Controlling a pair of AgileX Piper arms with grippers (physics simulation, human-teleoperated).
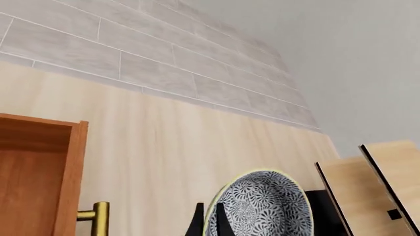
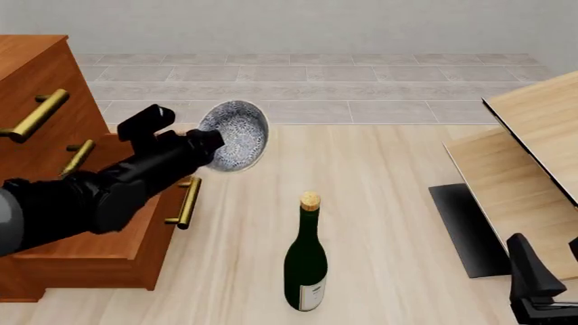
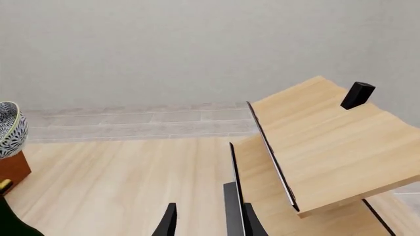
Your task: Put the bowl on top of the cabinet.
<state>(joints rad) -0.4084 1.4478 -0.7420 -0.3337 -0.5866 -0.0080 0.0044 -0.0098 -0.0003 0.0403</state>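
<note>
The speckled blue-grey bowl point(image 2: 237, 135) hangs tilted in the air, its opening turned sideways, just right of the reddish-brown cabinet point(image 2: 36, 81). My left gripper point(image 2: 210, 143) is shut on its rim. In the left wrist view the bowl point(image 1: 262, 206) fills the space by my left gripper point(image 1: 210, 223), with the cabinet's side point(image 1: 33, 172) and a brass handle beside it. The bowl is level with the upper drawers, below the cabinet's top. My right gripper point(image 2: 553, 261) stands open and empty at the near right; in its own view my right gripper point(image 3: 210, 223) has its fingers spread, with the bowl point(image 3: 10, 129) far off.
A dark green corked bottle point(image 2: 307, 264) stands upright on the floor in front of the bowl. Pale light-wood furniture with black edges point(image 2: 524, 176) occupies the right side. The cabinet's bottom drawer sticks out, and the drawers have brass bar handles point(image 2: 185, 202).
</note>
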